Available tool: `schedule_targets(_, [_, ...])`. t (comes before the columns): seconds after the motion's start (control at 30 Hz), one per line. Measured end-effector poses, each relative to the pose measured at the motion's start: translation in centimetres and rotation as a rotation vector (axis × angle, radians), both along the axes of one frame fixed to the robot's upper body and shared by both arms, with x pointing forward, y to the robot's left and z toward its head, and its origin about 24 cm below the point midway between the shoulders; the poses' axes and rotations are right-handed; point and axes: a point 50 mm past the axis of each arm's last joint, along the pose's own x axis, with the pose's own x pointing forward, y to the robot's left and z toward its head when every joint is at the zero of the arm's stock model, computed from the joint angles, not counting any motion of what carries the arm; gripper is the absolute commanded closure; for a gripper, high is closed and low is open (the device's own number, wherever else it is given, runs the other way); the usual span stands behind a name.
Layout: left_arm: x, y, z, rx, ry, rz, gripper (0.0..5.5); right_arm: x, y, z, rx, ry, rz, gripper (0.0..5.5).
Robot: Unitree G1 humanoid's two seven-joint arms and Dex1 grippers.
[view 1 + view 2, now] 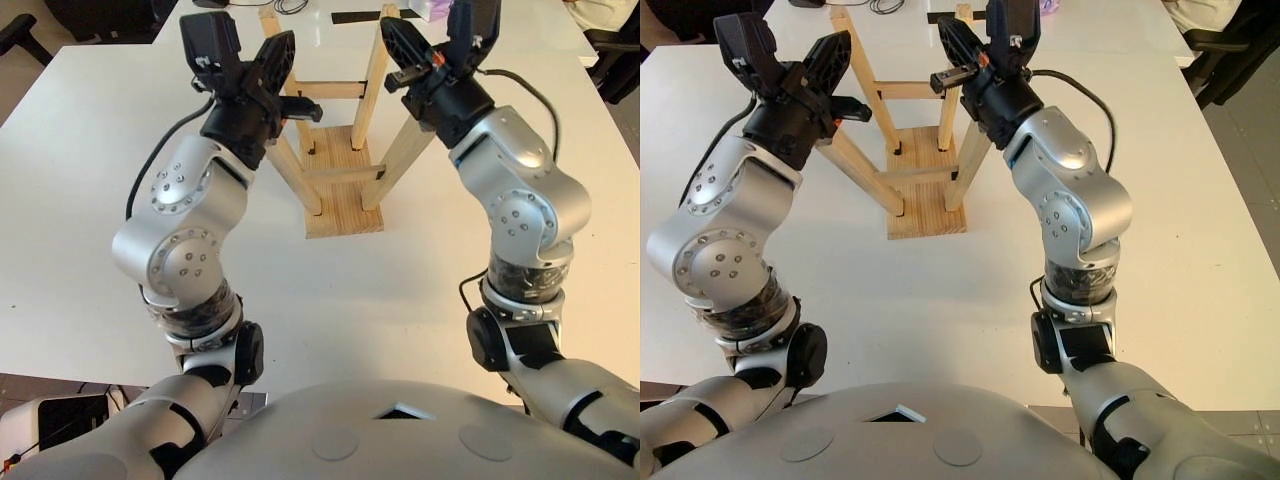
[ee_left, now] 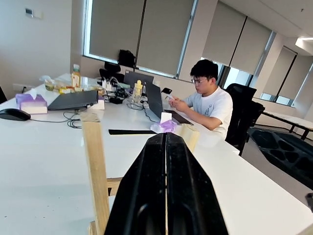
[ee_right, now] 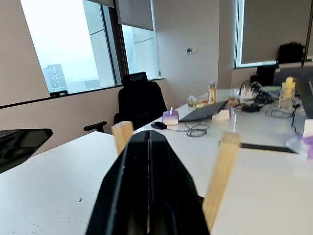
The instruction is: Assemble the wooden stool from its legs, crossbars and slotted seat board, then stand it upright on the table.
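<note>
Stool (image 1: 340, 170) sits built but seat-down on bench (image 1: 100, 150). Left gripper (image 1: 280, 55) and right gripper (image 1: 400, 45) flank its legs (image 1: 375, 75), fingers pressed together, empty. I'd open both, grab opposite legs evenly and flip slowly.

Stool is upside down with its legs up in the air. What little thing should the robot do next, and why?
The stool rests on its seat board with its legs pointing up and crossbars fitted. The left gripper and right gripper sit beside the legs, shut on nothing. So probably: open both and take a leg on each side, ready to turn it over.
</note>
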Motion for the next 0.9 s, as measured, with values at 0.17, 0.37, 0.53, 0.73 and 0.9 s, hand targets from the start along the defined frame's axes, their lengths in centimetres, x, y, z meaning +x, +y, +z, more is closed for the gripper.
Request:
schedule_targets(0.17, [0.4,0.3,-0.1,-0.023,-0.024,0.019,5.49,0.3,-0.4,0.4,0.059,-0.011,-0.015,5.50])
schedule_targets(0.37, [1.4,5.2,3.9,-0.252,-0.191,0.059,5.49,2.4,-5.3,6.9,0.228,-0.136,-0.035,5.50])
schedule_targets(0.53, [-0.1,10.9,4.0,-0.222,-0.256,-0.085,5.49,4.6,-8.6,3.2,-0.009,-0.025,0.009,5.50])
schedule_targets(0.73, [-3.0,15.5,-7.8,0.085,0.245,-0.214,5.49,4.4,-11.5,-7.5,-0.246,0.227,0.033,5.50])
schedule_targets(0.9, [-7.4,10.1,-12.7,0.166,0.421,-0.662,5.49,3.8,-9.3,-10.4,-0.248,0.229,0.309,5.50])
